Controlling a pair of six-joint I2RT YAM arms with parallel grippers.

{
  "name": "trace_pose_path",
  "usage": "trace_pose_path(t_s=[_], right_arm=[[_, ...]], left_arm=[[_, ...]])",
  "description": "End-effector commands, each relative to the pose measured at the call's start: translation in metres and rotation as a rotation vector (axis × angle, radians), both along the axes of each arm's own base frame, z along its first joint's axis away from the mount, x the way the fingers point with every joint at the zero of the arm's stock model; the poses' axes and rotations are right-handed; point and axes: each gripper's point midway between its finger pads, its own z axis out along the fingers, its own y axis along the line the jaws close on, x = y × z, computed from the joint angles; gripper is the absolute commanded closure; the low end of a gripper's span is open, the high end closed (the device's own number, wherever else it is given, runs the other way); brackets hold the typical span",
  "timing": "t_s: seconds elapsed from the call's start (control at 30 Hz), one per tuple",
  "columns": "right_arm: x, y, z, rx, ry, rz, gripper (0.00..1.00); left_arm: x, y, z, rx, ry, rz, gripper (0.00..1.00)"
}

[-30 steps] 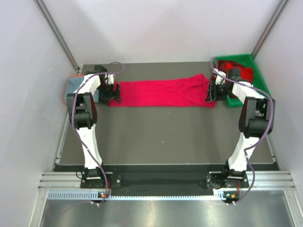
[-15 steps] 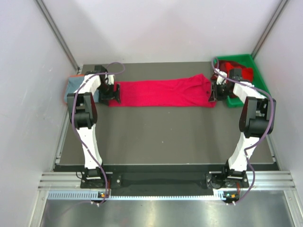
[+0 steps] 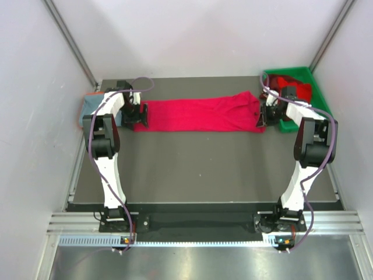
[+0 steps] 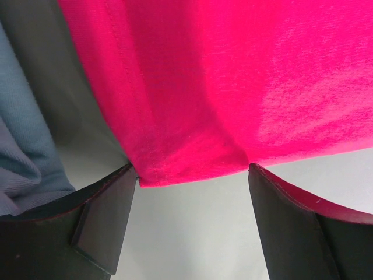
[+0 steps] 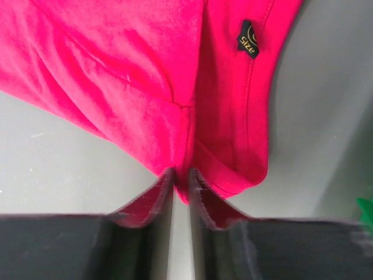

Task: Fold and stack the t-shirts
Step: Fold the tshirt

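A bright red t-shirt (image 3: pixel 201 115) lies folded into a long strip across the far part of the table. My left gripper (image 3: pixel 139 116) sits at its left end, open, and its fingers (image 4: pixel 105 216) straddle the shirt's near corner (image 4: pixel 186 163) without pinching it. My right gripper (image 3: pixel 262 115) is at the right end, shut on a fold of the red t-shirt (image 5: pixel 180 134) near the neck label (image 5: pixel 247 38). A grey-blue t-shirt (image 3: pixel 92 107) lies at the far left, behind the left arm, also seen as blue cloth (image 4: pixel 26 146). More red t-shirts (image 3: pixel 291 86) sit in the bin.
A green plastic bin (image 3: pixel 317 93) stands at the far right corner, close behind my right arm. Grey walls close in on both sides. The dark table surface (image 3: pixel 204 169) stretches from the shirt to the arm bases.
My right gripper has closed on the right end of the red t-shirt. The left gripper has stayed open and still.
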Motion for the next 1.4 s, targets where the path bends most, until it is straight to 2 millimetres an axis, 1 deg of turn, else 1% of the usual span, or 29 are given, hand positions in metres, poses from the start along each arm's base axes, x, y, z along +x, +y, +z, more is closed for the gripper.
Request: trace_pose_path(t_s=[0.0, 0.1, 0.2, 0.33, 0.57, 0.6, 0.63, 0.67, 0.7, 0.73, 0.77, 0.8, 0.87, 0.9, 0.93, 0.97, 1.0, 1.03, 1.07, 1.1, 1.13, 1.17, 1.2, 1.23, 1.27, 1.3, 1.33, 1.37], right_arm=[[0.014, -0.004, 0.012, 0.019, -0.053, 0.0, 0.9], [0.016, -0.01, 0.018, 0.018, -0.062, -0.013, 0.97], [0.016, -0.018, 0.024, 0.019, -0.07, -0.03, 1.0], [0.013, -0.026, 0.026, 0.021, -0.069, -0.05, 1.0], [0.012, -0.031, 0.032, 0.015, -0.076, -0.066, 1.0], [0.012, -0.031, 0.031, 0.012, -0.075, -0.073, 0.96], [0.014, -0.034, 0.03, 0.0, -0.078, -0.085, 0.89], [0.015, -0.035, 0.031, -0.002, -0.078, -0.09, 0.73], [0.016, -0.035, 0.034, -0.001, -0.085, -0.091, 0.67], [0.017, -0.034, 0.041, 0.002, -0.096, -0.089, 0.62], [0.024, -0.035, 0.055, 0.0, -0.129, -0.091, 0.55], [0.027, -0.035, 0.065, 0.002, -0.149, -0.096, 0.53], [0.034, -0.033, 0.094, 0.021, -0.209, -0.111, 0.49], [0.037, -0.032, 0.103, 0.029, -0.229, -0.115, 0.48], [0.04, -0.029, 0.11, 0.04, -0.244, -0.123, 0.48], [0.044, -0.028, 0.121, 0.043, -0.271, -0.126, 0.47], [0.047, -0.026, 0.125, 0.048, -0.284, -0.127, 0.46], [0.051, -0.023, 0.126, 0.045, -0.291, -0.124, 0.46], [0.055, -0.021, 0.129, 0.041, -0.303, -0.121, 0.46], [0.057, -0.015, 0.129, 0.037, -0.306, -0.11, 0.46], [0.061, -0.011, 0.123, 0.035, -0.298, -0.102, 0.45], [0.064, -0.009, 0.124, 0.031, -0.303, -0.098, 0.45], [0.066, -0.006, 0.122, 0.029, -0.3, -0.09, 0.45], [0.069, -0.001, 0.118, 0.03, -0.296, -0.077, 0.45], [0.071, 0.002, 0.117, 0.028, -0.295, -0.073, 0.45], [0.073, 0.005, 0.116, 0.029, -0.298, -0.067, 0.45], [0.075, 0.008, 0.111, 0.027, -0.29, -0.062, 0.45], [0.077, 0.009, 0.112, 0.027, -0.294, -0.061, 0.45]], left_arm=[[-0.001, 0.002, 0.002, 0.022, -0.008, -0.019, 0.18], [-0.002, 0.004, 0.002, 0.028, -0.007, -0.022, 0.2], [-0.002, 0.007, 0.001, 0.035, -0.005, -0.017, 0.21], [0.001, 0.007, 0.0, 0.033, -0.009, -0.018, 0.22], [0.003, 0.009, -0.002, 0.041, -0.006, -0.012, 0.26], [0.002, 0.009, -0.002, 0.042, -0.004, -0.01, 0.26], [0.002, 0.01, -0.003, 0.044, -0.002, -0.006, 0.26], [0.002, 0.01, -0.003, 0.046, -0.002, -0.007, 0.26], [0.003, 0.011, 0.0, 0.051, -0.009, -0.004, 0.26], [0.004, 0.013, 0.004, 0.063, -0.017, -0.004, 0.25], [0.006, 0.018, 0.008, 0.089, -0.029, 0.004, 0.23], [0.013, 0.021, 0.023, 0.103, -0.07, 0.014, 0.23], [0.02, 0.022, 0.044, 0.11, -0.127, 0.018, 0.2], [0.025, 0.021, 0.059, 0.106, -0.168, 0.017, 0.18], [0.033, 0.019, 0.07, 0.1, -0.213, 0.018, 0.18], [0.038, 0.018, 0.078, 0.095, -0.235, 0.014, 0.18], [0.041, 0.013, 0.081, 0.078, -0.246, 0.0, 0.18], [0.049, 0.01, 0.091, 0.068, -0.28, -0.013, 0.18], [0.053, 0.005, 0.092, 0.062, -0.289, -0.032, 0.18], [0.057, 0.003, 0.084, 0.056, -0.278, -0.037, 0.18], [0.064, 0.004, 0.087, 0.059, -0.292, -0.035, 0.18], [0.069, 0.003, 0.083, 0.06, -0.291, -0.034, 0.19], [0.071, 0.004, 0.069, 0.064, -0.266, -0.033, 0.19], [0.077, 0.005, 0.061, 0.073, -0.264, -0.031, 0.19], [0.081, 0.006, 0.065, 0.074, -0.279, -0.029, 0.19], [0.083, 0.006, 0.052, 0.078, -0.261, -0.029, 0.2], [0.086, 0.009, 0.049, 0.087, -0.261, -0.023, 0.2], [0.089, 0.009, 0.046, 0.087, -0.263, -0.016, 0.21]])
